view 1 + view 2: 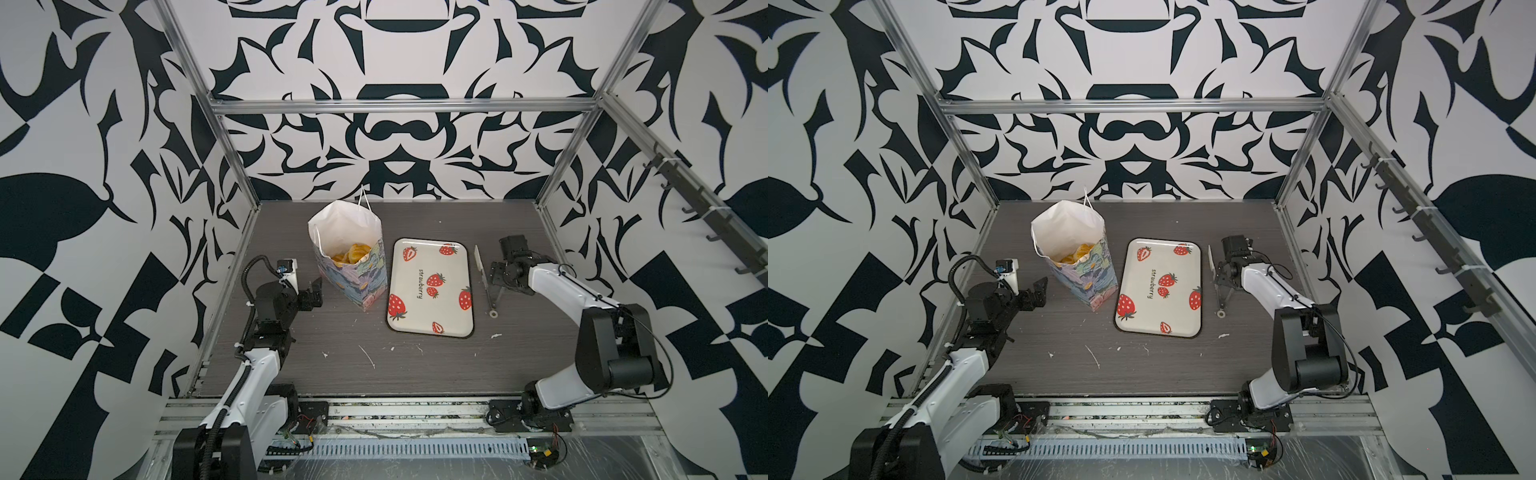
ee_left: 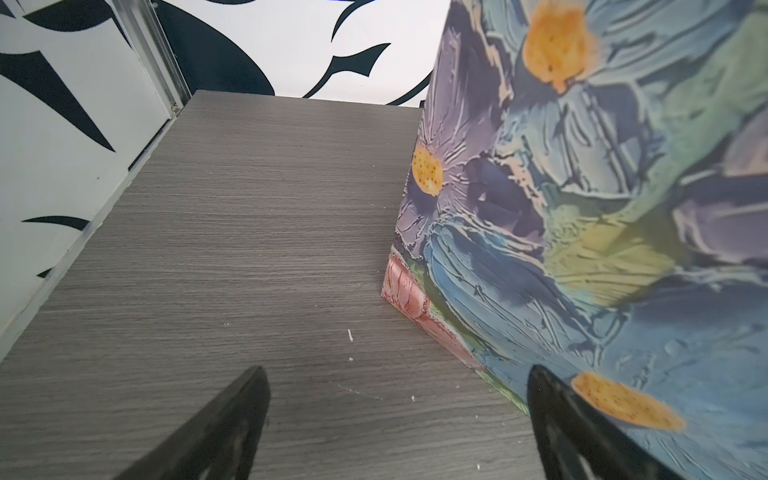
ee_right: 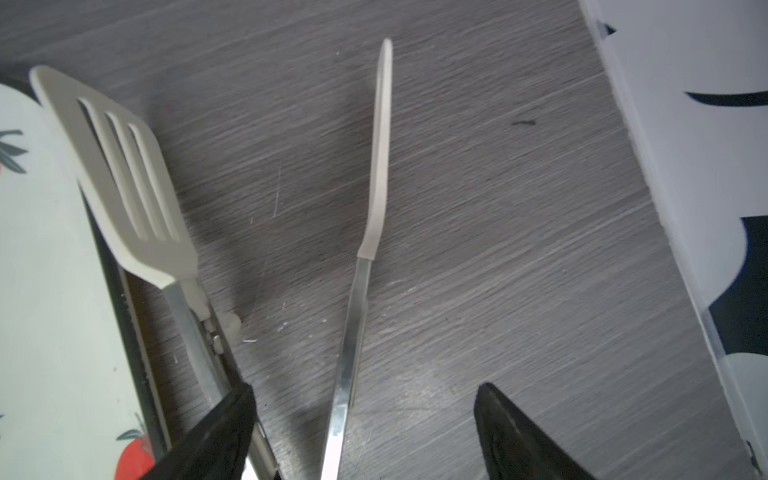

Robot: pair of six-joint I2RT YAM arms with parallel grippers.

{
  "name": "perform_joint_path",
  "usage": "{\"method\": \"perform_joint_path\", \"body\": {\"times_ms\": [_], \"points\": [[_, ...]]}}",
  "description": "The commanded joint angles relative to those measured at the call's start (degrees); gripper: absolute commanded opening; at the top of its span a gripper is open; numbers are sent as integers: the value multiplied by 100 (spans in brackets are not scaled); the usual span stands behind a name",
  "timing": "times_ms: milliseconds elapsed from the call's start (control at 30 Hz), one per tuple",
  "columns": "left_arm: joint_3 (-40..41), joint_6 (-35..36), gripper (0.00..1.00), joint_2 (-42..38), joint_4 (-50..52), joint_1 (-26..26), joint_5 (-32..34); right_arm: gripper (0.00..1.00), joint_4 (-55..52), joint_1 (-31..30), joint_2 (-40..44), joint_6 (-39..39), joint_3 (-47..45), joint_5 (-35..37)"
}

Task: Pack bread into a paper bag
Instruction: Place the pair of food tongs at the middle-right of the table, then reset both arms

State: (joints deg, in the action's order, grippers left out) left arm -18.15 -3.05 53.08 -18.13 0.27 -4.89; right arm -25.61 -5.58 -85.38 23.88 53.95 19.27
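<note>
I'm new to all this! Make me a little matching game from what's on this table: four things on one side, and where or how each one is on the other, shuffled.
Things:
1. paper bag
2. bread
3. tray
4. tongs

Place or state:
A. lying down, arms spread apart
B. lying flat with nothing on it
C. standing upright, mouth open
D. down inside the bag

Pairs: 1-C, 2-D, 3-B, 4-A

— Those walls (image 1: 399,137): white with bold black leaf shapes, filling the top and both sides of the frame; aluminium rails (image 1: 403,106) run along the corners.
— And a grey wood-grain tabletop (image 1: 332,374) at centre; white flecks (image 1: 365,357) lower down; the light is even.
</note>
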Motion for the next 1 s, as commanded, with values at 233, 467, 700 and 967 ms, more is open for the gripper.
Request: {"method": "perform_joint_path", "body": {"times_ms": [233, 467, 700, 967], "points": [[75, 87, 99, 791, -992, 8, -8, 85, 1712, -19, 802, -300, -903, 517], [-59, 200, 99, 1752, -1776, 8, 38, 85, 2600, -193, 1106, -746, -1466, 786], [-202, 279, 99, 2330, -2206, 8, -10, 94, 4303, -608, 1561, -1704, -2445, 1016], [-356, 295, 99, 2900, -2681, 10, -118, 95, 4345, -953, 1298, -2278, -2429, 1385]]}}
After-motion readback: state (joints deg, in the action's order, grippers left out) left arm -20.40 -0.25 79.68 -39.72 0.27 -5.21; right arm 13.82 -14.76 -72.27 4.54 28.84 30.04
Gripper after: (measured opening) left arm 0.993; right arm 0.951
